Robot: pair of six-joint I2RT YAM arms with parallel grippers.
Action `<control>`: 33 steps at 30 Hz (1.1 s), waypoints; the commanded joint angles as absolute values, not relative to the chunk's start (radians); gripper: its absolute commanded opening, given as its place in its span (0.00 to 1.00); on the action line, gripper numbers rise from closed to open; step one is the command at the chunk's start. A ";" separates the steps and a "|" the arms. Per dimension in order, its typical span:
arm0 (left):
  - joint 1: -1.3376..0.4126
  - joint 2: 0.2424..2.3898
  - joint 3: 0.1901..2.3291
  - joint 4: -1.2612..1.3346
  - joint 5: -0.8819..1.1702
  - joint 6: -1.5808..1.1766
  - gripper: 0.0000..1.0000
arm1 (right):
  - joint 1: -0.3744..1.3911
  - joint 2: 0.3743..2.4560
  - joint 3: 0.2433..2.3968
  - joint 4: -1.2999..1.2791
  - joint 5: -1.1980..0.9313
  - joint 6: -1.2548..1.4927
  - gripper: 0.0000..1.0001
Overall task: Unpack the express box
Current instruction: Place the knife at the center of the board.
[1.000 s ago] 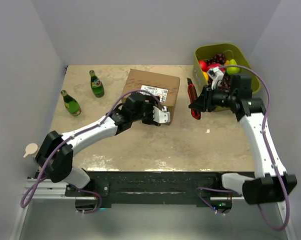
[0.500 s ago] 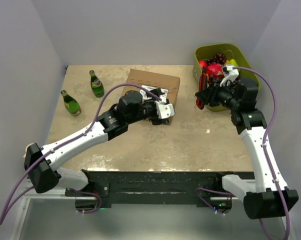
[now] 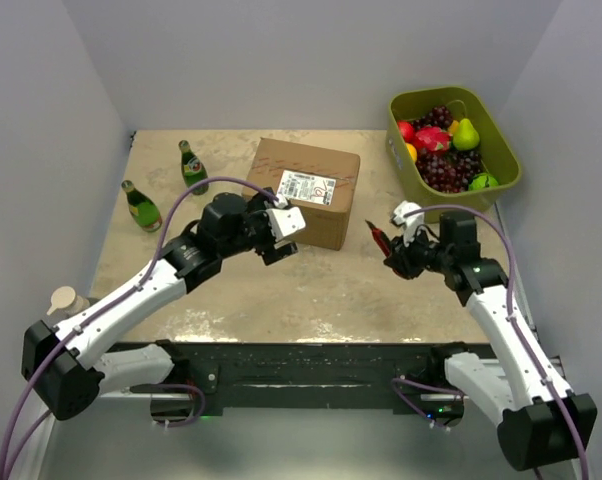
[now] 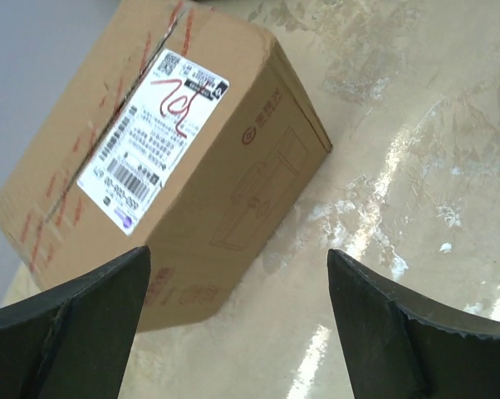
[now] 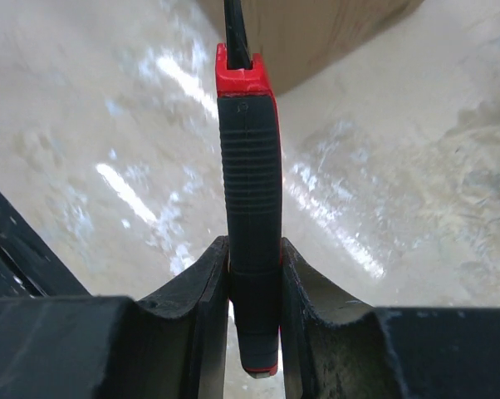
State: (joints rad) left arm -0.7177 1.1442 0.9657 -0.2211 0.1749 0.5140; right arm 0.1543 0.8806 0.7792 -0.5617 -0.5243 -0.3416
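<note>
Left hand (image 3: 281, 234) wide open on an outstretched arm; right hand (image 3: 392, 252) clenched.

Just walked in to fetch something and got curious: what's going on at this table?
Two robot arms are set to unpack the express box, whose flaps are closed. The right gripper is shut on a red-and-black utility knife, blade toward the box. The left gripper hangs open beside the box's near side, holding nothing.

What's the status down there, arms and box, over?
Left gripper open, empty, near express box. Right gripper shut on red utility knife, blade toward box. Box closed, label up. Nothing between knife and box.
</note>
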 commanded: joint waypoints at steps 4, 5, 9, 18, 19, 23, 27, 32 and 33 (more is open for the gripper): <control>-0.664 1.083 0.868 -0.236 0.261 0.353 0.94 | 0.302 0.965 0.715 -0.434 -0.209 -0.378 0.00; -0.661 1.077 0.861 -0.235 0.264 0.353 0.95 | 0.319 0.985 0.712 -0.417 -0.128 -0.356 0.00; -0.653 1.077 0.822 -0.221 0.284 0.350 0.95 | 0.328 1.041 0.759 -0.382 -0.057 -0.256 0.00; -0.655 1.101 0.791 -0.207 0.325 0.422 0.95 | 0.327 1.224 0.836 -0.425 0.061 0.234 0.00; -0.653 1.109 0.798 -0.209 0.331 0.432 0.95 | 0.325 1.248 0.836 -0.442 0.064 0.309 0.00; -0.653 1.137 0.833 -0.242 0.351 0.485 0.93 | 0.324 1.318 0.831 -0.482 0.084 0.412 0.00; -0.655 1.131 0.807 -0.242 0.405 0.459 0.89 | 0.325 1.377 0.793 -0.543 0.094 0.556 0.01; -0.692 1.131 0.740 -0.144 0.408 0.289 0.87 | 0.328 1.462 0.752 -0.491 0.005 0.653 0.27; -0.705 1.132 0.732 -0.132 0.403 0.273 0.87 | 0.330 1.469 0.750 -0.470 0.002 0.682 0.27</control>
